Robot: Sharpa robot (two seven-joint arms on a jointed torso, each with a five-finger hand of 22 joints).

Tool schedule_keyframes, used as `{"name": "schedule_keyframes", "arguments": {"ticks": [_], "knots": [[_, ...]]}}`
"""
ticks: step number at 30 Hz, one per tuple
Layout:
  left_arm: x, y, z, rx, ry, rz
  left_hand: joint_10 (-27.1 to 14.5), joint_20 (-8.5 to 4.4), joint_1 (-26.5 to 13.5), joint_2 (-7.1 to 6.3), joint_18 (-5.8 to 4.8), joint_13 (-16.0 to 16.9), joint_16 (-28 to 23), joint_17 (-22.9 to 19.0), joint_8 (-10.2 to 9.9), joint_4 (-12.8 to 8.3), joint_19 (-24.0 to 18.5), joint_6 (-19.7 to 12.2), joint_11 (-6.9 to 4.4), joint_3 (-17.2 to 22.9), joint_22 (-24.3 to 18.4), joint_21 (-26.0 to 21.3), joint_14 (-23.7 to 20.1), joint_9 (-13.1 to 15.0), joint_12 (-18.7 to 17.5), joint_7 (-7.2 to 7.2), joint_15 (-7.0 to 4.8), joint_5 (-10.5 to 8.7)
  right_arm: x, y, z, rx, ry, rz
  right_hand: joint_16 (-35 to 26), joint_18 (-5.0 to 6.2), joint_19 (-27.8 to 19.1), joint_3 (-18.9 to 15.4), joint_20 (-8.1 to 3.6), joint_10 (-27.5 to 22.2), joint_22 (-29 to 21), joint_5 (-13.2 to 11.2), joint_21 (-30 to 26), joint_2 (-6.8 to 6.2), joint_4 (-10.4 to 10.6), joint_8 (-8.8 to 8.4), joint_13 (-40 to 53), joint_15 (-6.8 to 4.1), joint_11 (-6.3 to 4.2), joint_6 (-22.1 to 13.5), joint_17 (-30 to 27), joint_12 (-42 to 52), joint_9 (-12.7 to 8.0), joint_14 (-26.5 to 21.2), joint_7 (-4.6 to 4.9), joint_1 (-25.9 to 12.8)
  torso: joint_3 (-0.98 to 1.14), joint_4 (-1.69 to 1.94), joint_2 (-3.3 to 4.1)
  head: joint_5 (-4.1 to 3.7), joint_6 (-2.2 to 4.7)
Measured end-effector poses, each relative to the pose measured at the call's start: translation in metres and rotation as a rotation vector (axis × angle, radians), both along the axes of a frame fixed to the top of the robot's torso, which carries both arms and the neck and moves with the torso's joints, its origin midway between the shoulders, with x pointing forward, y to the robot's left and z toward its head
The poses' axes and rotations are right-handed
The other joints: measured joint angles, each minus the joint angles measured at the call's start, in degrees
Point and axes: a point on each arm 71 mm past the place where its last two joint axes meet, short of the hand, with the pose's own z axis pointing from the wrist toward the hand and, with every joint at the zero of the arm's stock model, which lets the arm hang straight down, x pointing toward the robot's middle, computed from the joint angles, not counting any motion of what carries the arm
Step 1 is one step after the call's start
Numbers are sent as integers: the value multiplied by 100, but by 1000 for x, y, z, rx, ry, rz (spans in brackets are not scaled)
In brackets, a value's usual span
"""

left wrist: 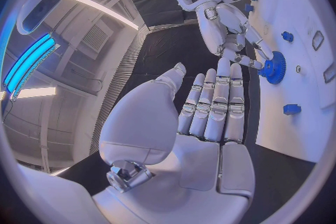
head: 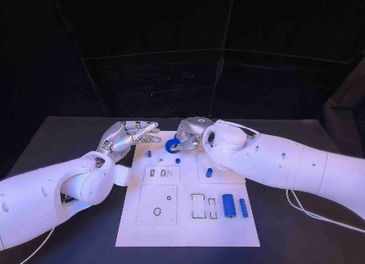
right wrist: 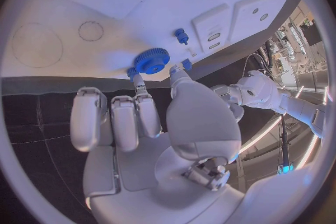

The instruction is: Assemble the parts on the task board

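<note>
Black surface (head: 71, 132) carrying the white task board (head: 190, 220), with the blue gear (head: 173, 146) up near the board's 12 o'clock edge, pinched at its rim by the right hand (head: 194, 137) between thumb and a fingertip. Left hand (head: 128, 136) flat at 10 o'clock, fingers straight and together, holding nothing, just beside the gear. Best kept level and lowered slowly onto its seat, probably nearby, light pinch held, left hand clear.
</note>
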Motion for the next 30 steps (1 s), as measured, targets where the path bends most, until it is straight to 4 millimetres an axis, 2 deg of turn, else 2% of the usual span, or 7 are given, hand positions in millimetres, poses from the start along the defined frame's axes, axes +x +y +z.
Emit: {"name": "schedule_keyframes", "arguments": {"ticks": [4, 8, 13, 15, 21, 24, 30], "knots": [[0, 0, 0, 0, 0, 0, 0, 0, 0, 0, 0, 0, 0, 2, 0, 0, 0, 0, 0, 0, -2, 0, 0, 0, 0, 0, 0, 0, -2, -4, 2, 23, -18, 0, 0, 0, 0, -40, 0, 0, 28, 105, 0, 71, -40, 0, 0, 0, 0, 31, 0, 32, -1, 0, -31, 115, 0, -4, -1, -4, -3], [0, 1, 0, 0, 0, 1, 0, 0, 0, 0, 0, 0, 0, 7, 0, 0, 0, 0, 0, 0, -7, 0, 0, 0, 0, 0, 0, 0, -6, -20, 7, 86, -61, 7, 0, 0, 0, -48, 0, 0, 33, 247, 24, 90, -176, 0, 0, 0, 0, 102, 0, 32, 7, 0, -42, 341, 1, -6, -4, -20, 0], [1, 3, -1, 3, 0, 7, 0, 0, 0, 0, 0, 0, 0, 7, -22, 0, 0, 0, 0, 0, -6, 0, 0, 0, 0, 0, 0, 0, -9, -64, 12, 190, -75, 15, -73, 0, 0, 40, 0, 0, -86, 56, -18, 151, -471, 0, 0, 0, 0, 114, -1, -116, 7, 0, -54, 758, 4, -18, -14, -31, 25], [1, 4, -1, 4, 0, 9, 0, 0, 0, 0, 0, 0, 0, 7, -22, 0, 0, 0, 0, 0, -6, 0, 0, 0, 0, 0, 0, 0, -10, -80, 13, 222, -60, 13, -117, 0, -50, 71, -8, -58, -173, 52, -71, 107, -671, 0, 0, 0, -16, 113, -1, -204, 7, 0, -53, 991, 4, -24, -19, -31, 32], [2, 4, -1, 5, 0, 12, 20, 0, 0, 0, -1, 0, 0, 14, -22, 0, 0, 0, 20, 0, -11, 0, 0, 0, -21, 0, 0, 0, -11, -148, 13, 335, 0, -33, -122, 0, -85, 62, -1, -93, -273, 52, -107, -7, -936, -24, 0, 0, -12, 113, -1, -251, -1, 0, -53, 1229, 19, -66, -37, -57, 60], [3, 5, -2, 6, 0, 14, 20, 0, 0, 0, -1, 0, -7, 14, -22, 0, 0, 0, 20, 0, -11, 0, 0, 0, -21, 0, 0, 0, -11, -168, 13, 375, 19, -45, -122, 0, -94, 55, 8, -96, -282, 52, -107, -25, -1004, -23, 0, 0, -14, 113, -1, -270, -1, 0, -53, 1277, 30, -82, -46, -97, 73], [4, 3, -2, 6, 0, 13, 20, 0, 0, 0, -1, 0, -22, 15, -22, -34, 0, 0, 20, 0, -11, 0, 0, 0, -21, 0, 0, 0, -9, -192, 11, 410, 45, -65, -122, 0, -112, 45, -10, -135, -292, 52, -129, -30, -1057, -50, 0, 0, -11, 113, -1, -295, -1, 0, -53, 1325, 59, -105, -47, -146, 84]]}}
